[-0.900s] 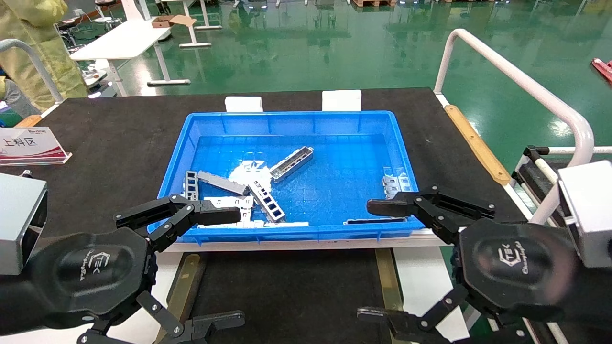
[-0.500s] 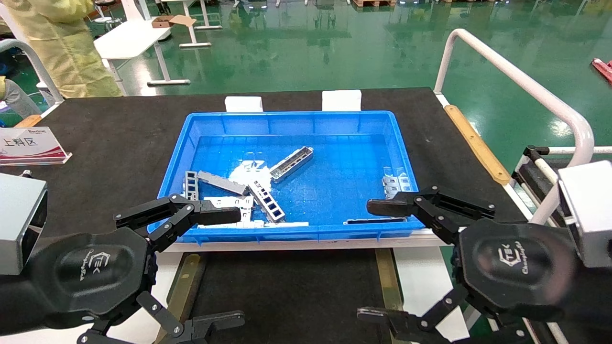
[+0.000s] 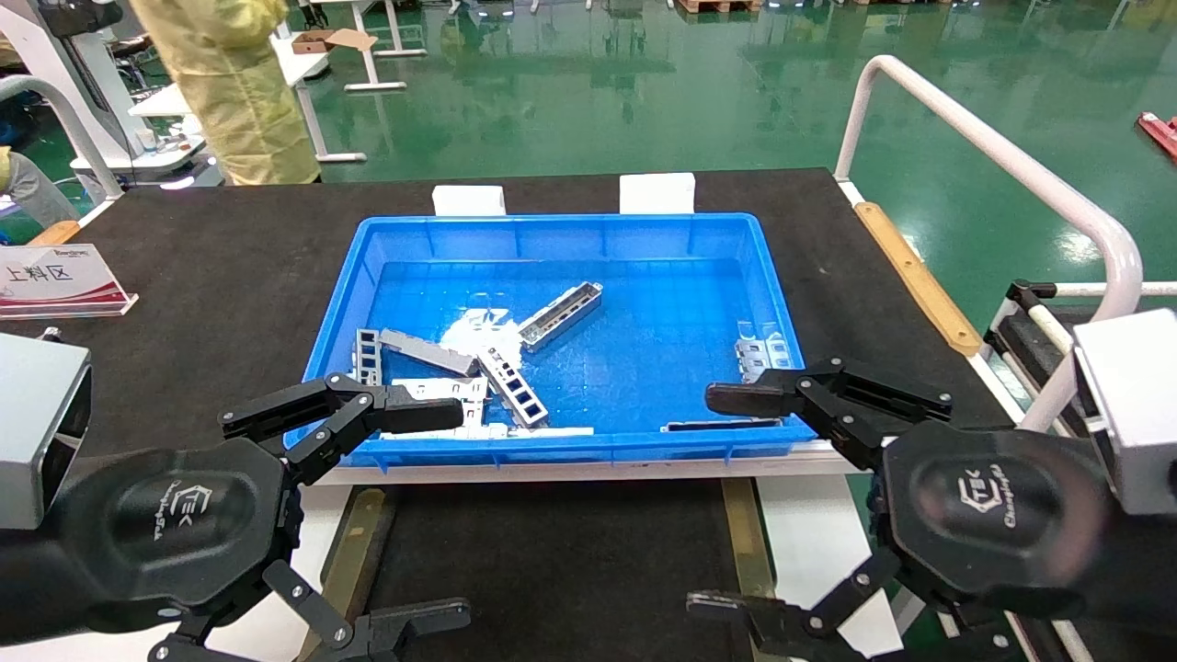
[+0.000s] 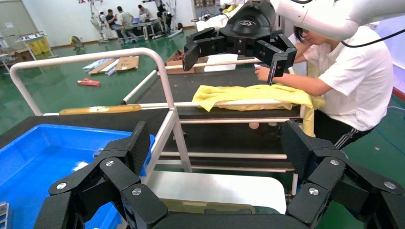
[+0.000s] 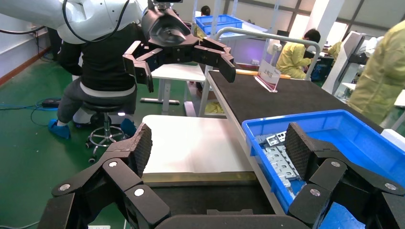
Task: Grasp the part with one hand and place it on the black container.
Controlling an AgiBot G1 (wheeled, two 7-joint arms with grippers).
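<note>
The part (image 3: 561, 315), a silver-grey U-channel bar, lies at an angle in the middle of the blue bin (image 3: 340, 303). The black container (image 3: 552, 552), a flat black tray with tan strips along its sides (image 3: 354, 552), lies in front of the bin, between my two grippers. My left gripper (image 3: 441, 513) is open and empty at the tray's left side. My right gripper (image 3: 717, 501) is open and empty at its right side. Both hover near the bin's front wall, well away from the part. The wrist views show each gripper (image 4: 217, 143) (image 5: 217, 148) with its jaws wide apart.
Ladder-like brackets (image 3: 515, 386) and other flat metal pieces (image 3: 763, 349) lie in the bin. A sign stand (image 3: 55, 276) is at the far left. A white rail (image 3: 993, 156) runs along the right. A person in yellow (image 3: 239, 92) stands behind the table.
The person in yellow behind the table has walked to the right. Neither arm nor any part has moved.
</note>
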